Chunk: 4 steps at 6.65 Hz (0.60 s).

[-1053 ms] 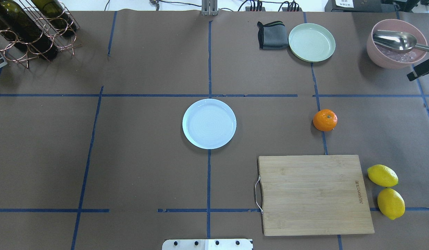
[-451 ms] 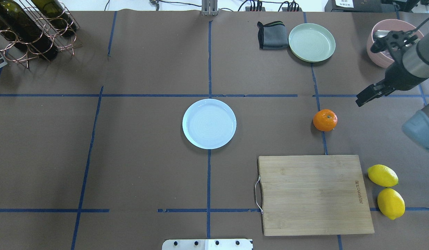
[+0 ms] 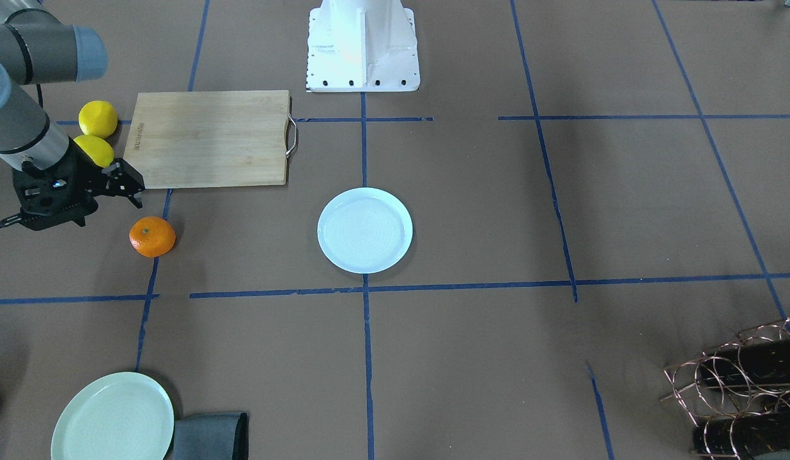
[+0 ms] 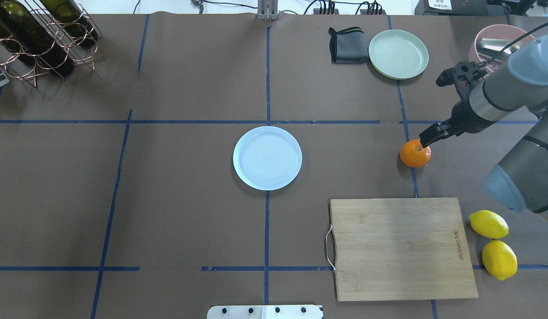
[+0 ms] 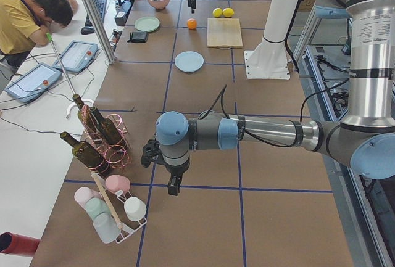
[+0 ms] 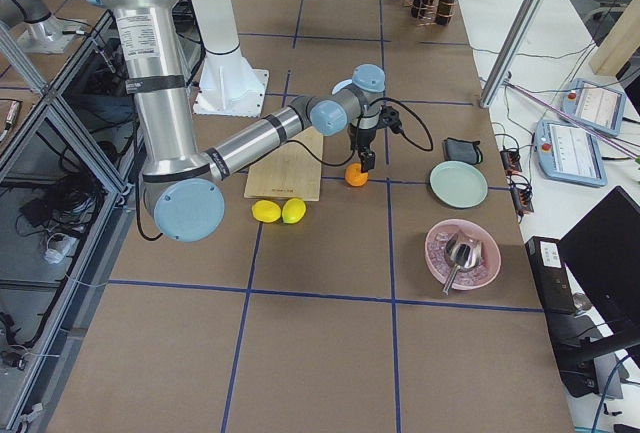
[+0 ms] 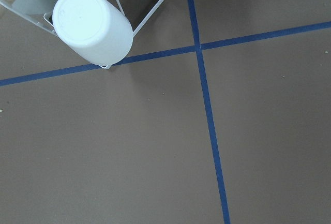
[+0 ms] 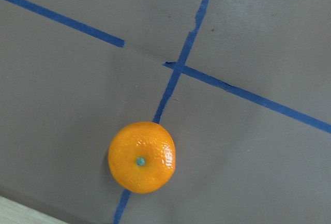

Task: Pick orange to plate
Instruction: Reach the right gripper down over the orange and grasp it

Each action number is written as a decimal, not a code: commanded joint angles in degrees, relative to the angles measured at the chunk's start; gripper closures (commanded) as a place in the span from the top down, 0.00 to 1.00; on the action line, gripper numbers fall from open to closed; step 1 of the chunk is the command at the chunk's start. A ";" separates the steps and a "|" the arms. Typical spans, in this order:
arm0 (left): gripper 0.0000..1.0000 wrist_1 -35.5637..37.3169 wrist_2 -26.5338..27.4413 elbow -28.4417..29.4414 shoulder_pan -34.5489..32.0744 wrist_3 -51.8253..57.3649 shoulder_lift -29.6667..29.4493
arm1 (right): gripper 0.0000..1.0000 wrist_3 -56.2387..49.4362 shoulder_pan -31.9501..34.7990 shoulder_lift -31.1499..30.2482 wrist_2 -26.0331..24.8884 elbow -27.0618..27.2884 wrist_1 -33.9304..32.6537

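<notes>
The right gripper (image 4: pixel 428 138) has moved in over the orange (image 4: pixel 414 155), which lies at 3 o'clock from the plate (image 4: pixel 267 158). Whether its fingers are spread I cannot tell. I think the grasp comes next.

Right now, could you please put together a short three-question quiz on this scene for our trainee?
1. True or false: the orange already lies on the white plate.
2. The gripper closest to the orange belongs to: A) the left arm, B) the right arm, C) an operator.
3. How many lemons lie beside the wooden cutting board?

Key: 1. False, it sits on the table, apart from the plate. 2. B. 3. Two.
</notes>
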 commanded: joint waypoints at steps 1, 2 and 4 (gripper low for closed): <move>1.00 -0.02 -0.01 -0.22 0.02 0.01 -0.15 | 1.00 4.21 -2.85 0.08 -1.80 -3.27 6.37; 1.00 -0.02 -0.01 -0.40 0.02 0.01 -0.06 | 1.00 4.13 -3.29 -0.09 -2.32 -3.80 6.37; 1.00 -0.02 -0.01 -0.49 0.02 0.10 -0.06 | 1.00 4.13 -5.31 0.17 -4.87 -5.99 6.38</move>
